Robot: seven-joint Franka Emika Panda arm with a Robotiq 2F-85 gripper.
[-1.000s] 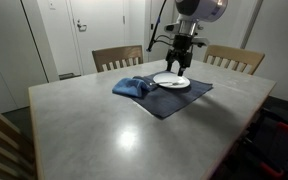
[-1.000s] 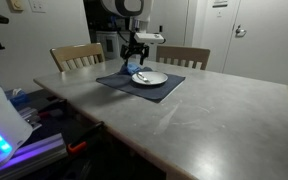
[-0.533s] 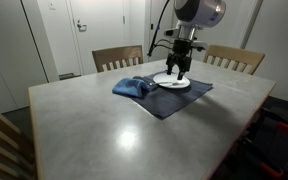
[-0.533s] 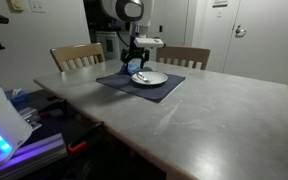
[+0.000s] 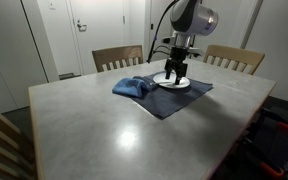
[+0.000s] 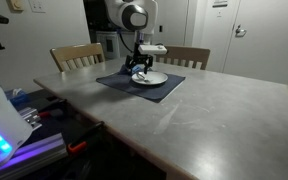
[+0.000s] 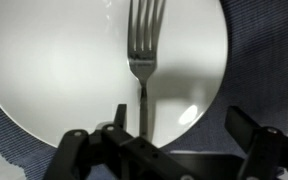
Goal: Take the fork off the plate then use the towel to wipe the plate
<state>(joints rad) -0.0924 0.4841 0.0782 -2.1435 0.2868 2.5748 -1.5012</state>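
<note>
Right, my end effector hangs spread wide just over the fork, which lies across the plate. Closing off-centre could skid the slim handle or knock the plate. The handle's end hides beneath my fingers. The towel sits beside the plate.

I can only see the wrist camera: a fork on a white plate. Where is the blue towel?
Observer: The towel lies bunched up on the table, beside the plate, at the corner of the dark mat.
Operator: How high up is my gripper?
Observer: The gripper hangs low, right over the plate, jaws open. I cannot tell if it touches.
Operator: Is something behind the table?
Observer: Yes, two wooden chairs stand at its far side.
</note>
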